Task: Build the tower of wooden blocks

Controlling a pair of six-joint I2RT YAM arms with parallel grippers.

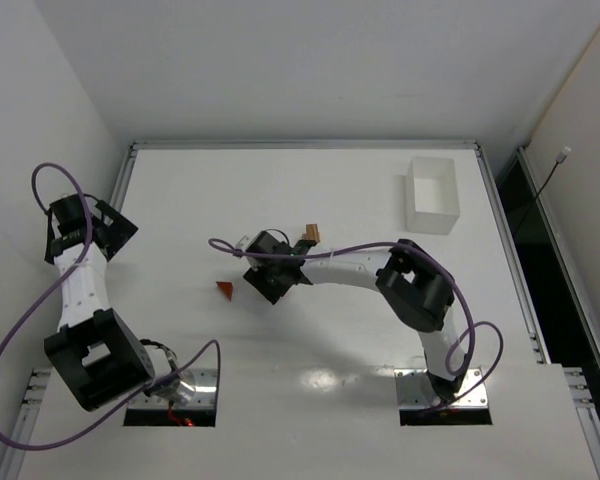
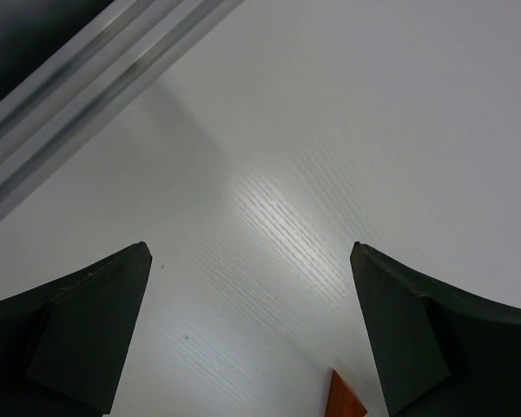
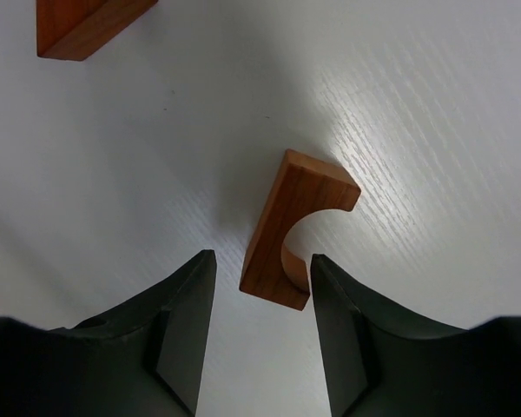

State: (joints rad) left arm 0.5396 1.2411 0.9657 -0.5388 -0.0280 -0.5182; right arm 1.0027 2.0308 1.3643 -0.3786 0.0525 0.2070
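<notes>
a reddish-brown wooden arch block has one end between the half-spread jaws of the right gripper, with a gap at one side. the left gripper is spread wide.

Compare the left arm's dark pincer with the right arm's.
The left pincer stands wide open; the right pincer is set narrower. The left frames white tabletop and a red-orange wooden wedge's tip; the right straddles a reddish-brown wooden arch block. Both have dark fingers.
</notes>
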